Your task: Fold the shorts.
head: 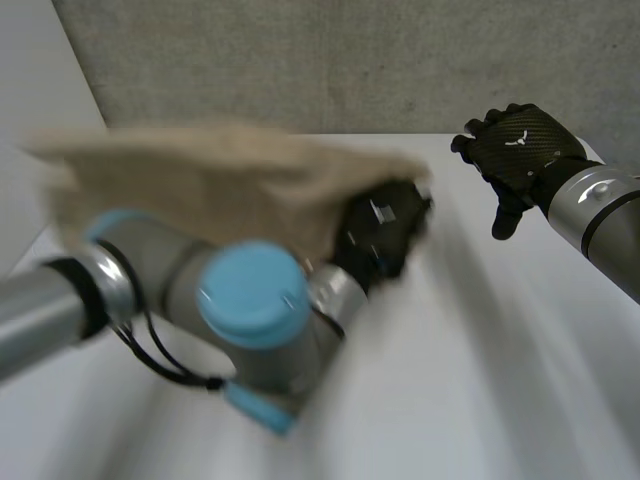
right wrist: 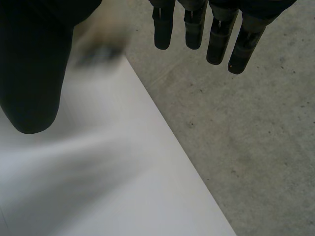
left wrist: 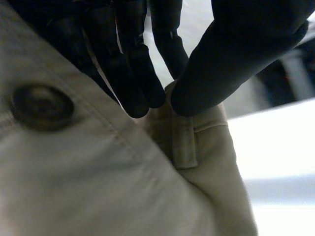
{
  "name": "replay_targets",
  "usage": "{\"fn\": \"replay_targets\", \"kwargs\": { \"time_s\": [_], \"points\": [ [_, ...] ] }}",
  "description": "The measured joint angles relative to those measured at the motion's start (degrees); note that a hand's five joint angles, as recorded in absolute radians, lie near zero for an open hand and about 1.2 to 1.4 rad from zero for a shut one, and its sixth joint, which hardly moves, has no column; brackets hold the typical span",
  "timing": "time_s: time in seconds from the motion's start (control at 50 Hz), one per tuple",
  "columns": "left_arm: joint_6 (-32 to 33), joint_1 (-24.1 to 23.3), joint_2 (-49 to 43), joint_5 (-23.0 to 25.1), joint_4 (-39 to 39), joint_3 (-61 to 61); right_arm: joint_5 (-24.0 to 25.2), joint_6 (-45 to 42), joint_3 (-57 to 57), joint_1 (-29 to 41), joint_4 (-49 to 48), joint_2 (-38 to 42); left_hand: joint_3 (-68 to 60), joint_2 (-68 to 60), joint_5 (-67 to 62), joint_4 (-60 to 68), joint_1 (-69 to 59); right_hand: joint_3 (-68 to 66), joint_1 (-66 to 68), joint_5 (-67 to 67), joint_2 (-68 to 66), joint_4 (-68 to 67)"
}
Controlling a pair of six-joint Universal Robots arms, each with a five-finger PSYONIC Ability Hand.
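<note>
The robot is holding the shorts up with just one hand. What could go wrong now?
The left hand pinches the shorts by a small bit of waistband beside the belt loop, so they might slip out. The right hand is open, off at the table edge, so the hanging shorts may land bunched.

Matt beige cloth shorts (left wrist: 98, 187); smooth matt white table (right wrist: 98, 196); rough speckled floor (right wrist: 246, 123).
</note>
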State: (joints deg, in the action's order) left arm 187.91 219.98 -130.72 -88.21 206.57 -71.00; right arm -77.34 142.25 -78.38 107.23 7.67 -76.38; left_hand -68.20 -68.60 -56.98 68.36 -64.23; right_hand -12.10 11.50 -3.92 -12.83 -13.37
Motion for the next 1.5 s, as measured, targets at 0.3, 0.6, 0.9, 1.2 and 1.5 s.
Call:
{"fn": "replay_targets", "kwargs": {
  "time_s": [0.3, 0.6, 0.9, 1.2, 1.5],
  "points": [
    [-0.4, -10.2, -0.1, -0.6, -1.2, -2.8, 0.2, -0.2, -0.3, 0.0, 0.0, 0.1, -0.4, -0.4, 0.0, 0.5, 0.0, 0.0, 0.0, 0.0, 0.0, 0.0],
    [-0.2, -7.3, 6.8, -3.3, -2.5, -4.9, 0.0, 0.2, 0.1, -0.2, -0.1, 0.1, 48.5, 49.4, 48.2, -49.3, 44.8, 0.0, 0.0, 0.0, 0.0, 0.0],
    [-0.3, 7.2, 26.9, -6.8, -6.2, -16.1, 0.6, 9.9, 3.2, 0.7, 4.6, 0.4, 53.4, 54.1, 52.9, -53.8, 49.0, 0.0, 0.0, 0.2, 0.0, 0.0],
    [-4.9, 24.7, 29.7, -7.6, -25.4, -23.0, 9.8, 23.0, 12.7, 5.1, 15.1, 13.7, 53.4, 54.1, 52.9, -53.8, 49.0, 0.0, 0.0, 0.2, 0.0, 0.0],
    [-5.4, 27.6, 36.0, -8.6, -30.0, -35.9, 11.3, 26.7, 24.1, 8.1, 22.5, 30.6, 48.9, 49.2, 47.4, -48.9, 44.6, -15.7, 13.1, -13.0, -15.0, -14.4]
  ]
}}
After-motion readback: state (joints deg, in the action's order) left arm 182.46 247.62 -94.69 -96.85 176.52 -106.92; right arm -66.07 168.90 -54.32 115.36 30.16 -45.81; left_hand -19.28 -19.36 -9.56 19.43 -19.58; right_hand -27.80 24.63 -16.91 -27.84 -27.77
